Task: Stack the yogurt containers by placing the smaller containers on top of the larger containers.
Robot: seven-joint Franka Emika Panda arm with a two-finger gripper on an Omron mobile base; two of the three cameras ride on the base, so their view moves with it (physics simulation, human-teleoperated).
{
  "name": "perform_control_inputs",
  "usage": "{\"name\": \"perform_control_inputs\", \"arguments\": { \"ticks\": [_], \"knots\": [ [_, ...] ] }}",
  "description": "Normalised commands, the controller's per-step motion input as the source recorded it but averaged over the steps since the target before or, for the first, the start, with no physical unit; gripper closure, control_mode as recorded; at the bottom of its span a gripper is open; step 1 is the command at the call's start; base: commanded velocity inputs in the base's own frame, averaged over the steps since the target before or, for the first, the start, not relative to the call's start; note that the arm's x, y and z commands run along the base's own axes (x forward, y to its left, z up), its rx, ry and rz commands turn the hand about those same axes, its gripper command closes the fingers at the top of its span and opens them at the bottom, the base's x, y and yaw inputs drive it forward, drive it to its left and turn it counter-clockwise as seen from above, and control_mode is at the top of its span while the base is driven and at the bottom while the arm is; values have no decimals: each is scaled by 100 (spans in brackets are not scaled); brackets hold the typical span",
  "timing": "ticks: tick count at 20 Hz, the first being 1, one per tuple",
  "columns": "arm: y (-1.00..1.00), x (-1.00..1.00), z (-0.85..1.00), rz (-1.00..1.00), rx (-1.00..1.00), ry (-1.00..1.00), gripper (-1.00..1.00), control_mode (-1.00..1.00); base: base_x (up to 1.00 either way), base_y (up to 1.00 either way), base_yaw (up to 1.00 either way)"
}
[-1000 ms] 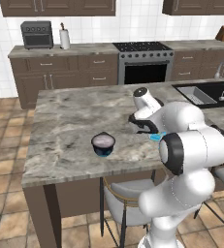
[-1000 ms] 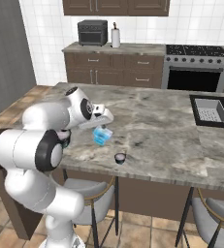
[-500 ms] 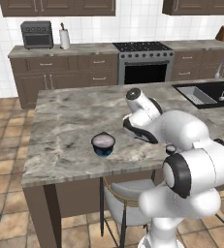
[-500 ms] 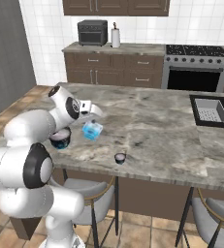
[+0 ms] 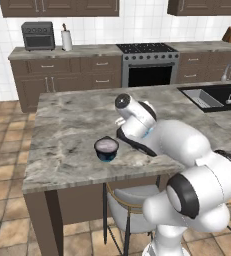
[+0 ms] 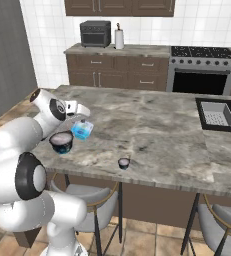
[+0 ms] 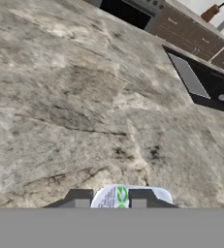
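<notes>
**Blue cup carried toward the dark bowl**

The gripper (image 6: 80, 121) pinches the light-blue cup (image 6: 81, 130) between its fingers; in the hand view the cup's pale printed top (image 7: 131, 197) sits wedged between the two dark fingertips (image 7: 79, 198), so the jaws are pressed onto it rather than spread. The cup hangs clear of the counter (image 6: 152, 130), just to the right of the dark bowl (image 6: 61, 141) and a little above it. Held up like this, it can pass over the bowl's rim without knocking it.

The dark bowl stands upright near the front left edge of the counter, its pale top (image 5: 106, 145) facing up and uncovered. As the widest cup it serves as the base of the stack. The tiny dark cup (image 6: 123, 162) stands alone further right along the near edge, well apart from both.

By my reading, the blue cup is not yet set down: it needs to move left over the bowl's pale top, then lower squarely. If it is let go off-centre, it could tip off the rim.
</notes>
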Motion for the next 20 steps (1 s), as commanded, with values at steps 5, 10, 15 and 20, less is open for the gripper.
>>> {"name": "perform_control_inputs", "arguments": {
  "ticks": [5, 10, 15, 20],
  "knots": [
    [53, 0, 10, 0, -4, 0, 100, -100, 0, 0, 0],
    [52, 0, 5, 0, -6, 0, 100, -100, 0, 0, 0],
    [51, 0, 3, 0, -7, 0, 100, -100, 0, 0, 0],
    [44, 0, 0, 0, -7, 0, 100, -100, 0, 0, 0]
  ]
}}
